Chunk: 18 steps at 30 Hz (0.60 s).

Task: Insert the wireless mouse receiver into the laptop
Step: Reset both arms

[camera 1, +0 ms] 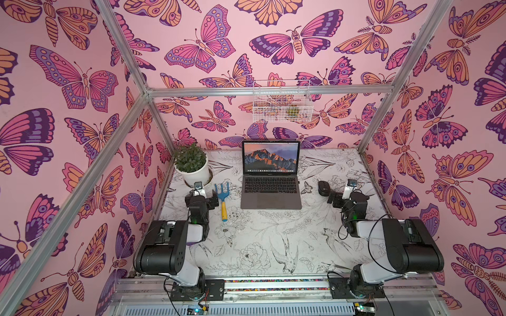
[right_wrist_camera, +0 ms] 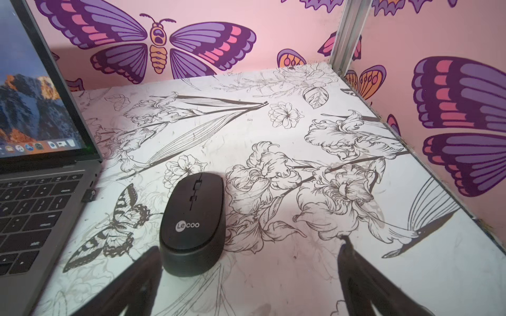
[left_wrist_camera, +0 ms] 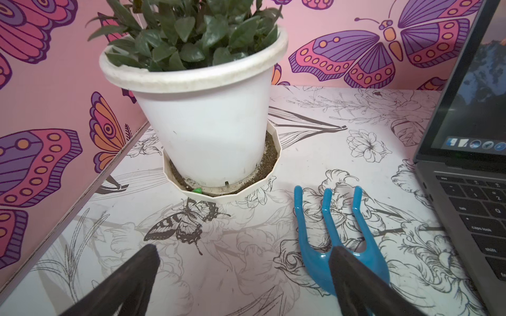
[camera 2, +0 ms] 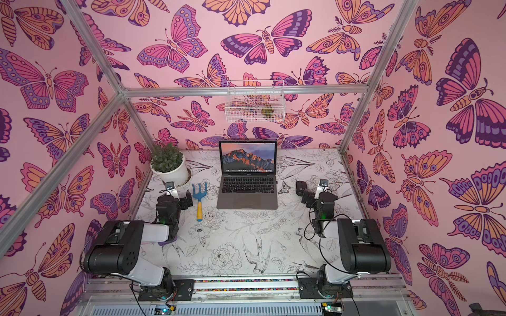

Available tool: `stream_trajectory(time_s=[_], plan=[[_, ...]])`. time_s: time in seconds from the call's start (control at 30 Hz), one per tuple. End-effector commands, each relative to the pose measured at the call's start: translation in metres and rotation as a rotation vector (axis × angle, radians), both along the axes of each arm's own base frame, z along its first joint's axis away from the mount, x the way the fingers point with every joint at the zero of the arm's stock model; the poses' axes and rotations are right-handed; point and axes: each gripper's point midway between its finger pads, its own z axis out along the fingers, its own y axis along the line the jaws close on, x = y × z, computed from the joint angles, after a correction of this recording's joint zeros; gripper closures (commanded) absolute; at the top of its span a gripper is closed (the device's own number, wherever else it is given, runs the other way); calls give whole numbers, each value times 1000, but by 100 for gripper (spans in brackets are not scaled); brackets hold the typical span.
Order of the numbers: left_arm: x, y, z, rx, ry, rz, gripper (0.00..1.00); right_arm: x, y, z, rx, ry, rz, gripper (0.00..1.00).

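Note:
The laptop stands open at the middle back of the table, its screen showing an orange mountain. A small black receiver sits against the laptop's right side edge; I cannot tell whether it is in a port. The black oval wireless mouse lies to the right of the laptop. My right gripper is open just in front of the mouse, one finger close beside the mouse's rear end. My left gripper is open and holds nothing, left of the laptop.
A blue garden fork with a yellow handle lies between my left gripper and the laptop, its head under one left finger. A white plant pot stands in the back left corner. A wire basket hangs on the back wall.

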Motion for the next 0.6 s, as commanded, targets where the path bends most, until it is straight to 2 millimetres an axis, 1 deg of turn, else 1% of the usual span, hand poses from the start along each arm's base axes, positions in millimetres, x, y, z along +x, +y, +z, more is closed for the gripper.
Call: stream_trajectory(time_s=[0.0,0.3,0.57], plan=[[-4,5,-6,-3,23,24,1,3,3,5,-11,4,11,1],[-3,5,-4,5,8,22,1,5,3,4,-9,16,10,1],[-3,5,-5,4,12,22,1,3,3,5,-13,9,14,1]])
